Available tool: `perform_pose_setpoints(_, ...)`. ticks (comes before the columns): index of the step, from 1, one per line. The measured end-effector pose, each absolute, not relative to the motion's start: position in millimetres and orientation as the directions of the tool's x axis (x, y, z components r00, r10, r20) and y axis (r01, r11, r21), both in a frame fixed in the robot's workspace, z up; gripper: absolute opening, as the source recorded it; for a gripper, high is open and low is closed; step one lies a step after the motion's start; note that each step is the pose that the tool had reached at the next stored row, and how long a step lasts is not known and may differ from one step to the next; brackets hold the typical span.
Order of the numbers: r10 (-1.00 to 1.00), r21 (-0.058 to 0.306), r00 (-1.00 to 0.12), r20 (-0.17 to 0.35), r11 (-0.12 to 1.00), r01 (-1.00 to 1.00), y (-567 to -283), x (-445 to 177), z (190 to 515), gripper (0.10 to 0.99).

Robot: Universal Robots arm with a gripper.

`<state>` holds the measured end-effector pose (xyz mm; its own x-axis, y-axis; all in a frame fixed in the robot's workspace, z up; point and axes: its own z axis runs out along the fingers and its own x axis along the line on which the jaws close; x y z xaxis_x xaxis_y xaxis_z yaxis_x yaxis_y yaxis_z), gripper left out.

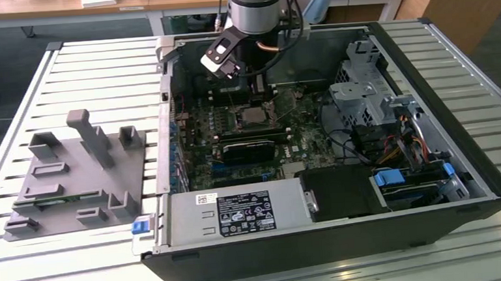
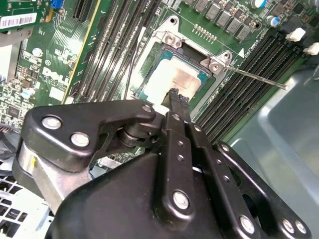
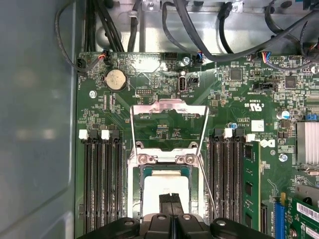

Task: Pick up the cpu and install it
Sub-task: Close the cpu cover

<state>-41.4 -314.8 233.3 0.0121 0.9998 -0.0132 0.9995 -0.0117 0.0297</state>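
Jaws pinched fully together, nothing gripped, tips down over cpu (image 3: 167,181), touching or just above, hard to call. Cpu lying flat in socket (image 3: 134,189), silver top up: pick and placement look done. Load frame (image 3: 169,104) standing open, tipped back off socket; lever (image 2: 254,77) swung out, unlatched, so install not yet locked. All inside open computer case (image 1: 327,247) on slatted surface (image 1: 98,71); grey fixture (image 1: 70,184) well apart, exterior view's left.

Cpu (image 3: 167,183) (image 2: 174,79): flat square chip, pale silver top (glare turns it almost white), thin greenish rim. Lies level, seated in the motherboard socket (image 3: 162,159).
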Motion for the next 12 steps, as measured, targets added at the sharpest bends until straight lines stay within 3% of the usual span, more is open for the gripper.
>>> perform_pose_setpoints(12,1.0,0.03,0.012,-0.015,-0.012,0.999,-314.8,-41.4,258.6,0.106)
